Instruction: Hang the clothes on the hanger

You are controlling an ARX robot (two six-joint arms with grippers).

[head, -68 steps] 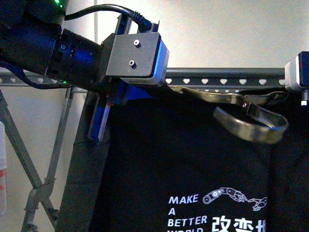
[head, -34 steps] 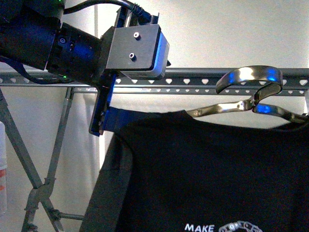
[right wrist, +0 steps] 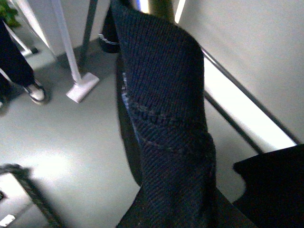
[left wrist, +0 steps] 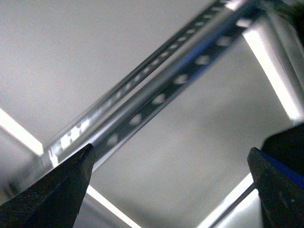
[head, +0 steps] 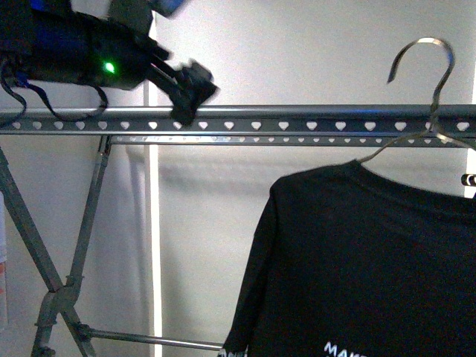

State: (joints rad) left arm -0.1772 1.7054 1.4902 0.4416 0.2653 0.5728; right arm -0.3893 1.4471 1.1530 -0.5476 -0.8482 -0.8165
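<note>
The clothes (head: 372, 253), a black T-shirt with white print at its lower edge, hang on a wire coat hook (head: 428, 67) at the right. The hook's curve stands above the hanger (head: 297, 119), the grey rail with heart-shaped holes. My left arm (head: 82, 52) is blurred at the top left, with its end at the rail. My left gripper (left wrist: 171, 190) is open and empty, and the rail (left wrist: 156, 99) crosses beyond it. My right gripper is shut on the clothes (right wrist: 161, 123). The cloth hides its fingers, and it is out of the front view.
Grey crossed legs (head: 74, 245) and a low crossbar (head: 149, 340) stand at the left under the rail. A pale wall lies behind. The right wrist view shows a grey floor, a white stand foot (right wrist: 81, 86) and a person's shoe (right wrist: 35, 92).
The T-shirt has moved right and the wire hook has risen above the rail. My left gripper has let go of the shirt's shoulder and moved up and left.
</note>
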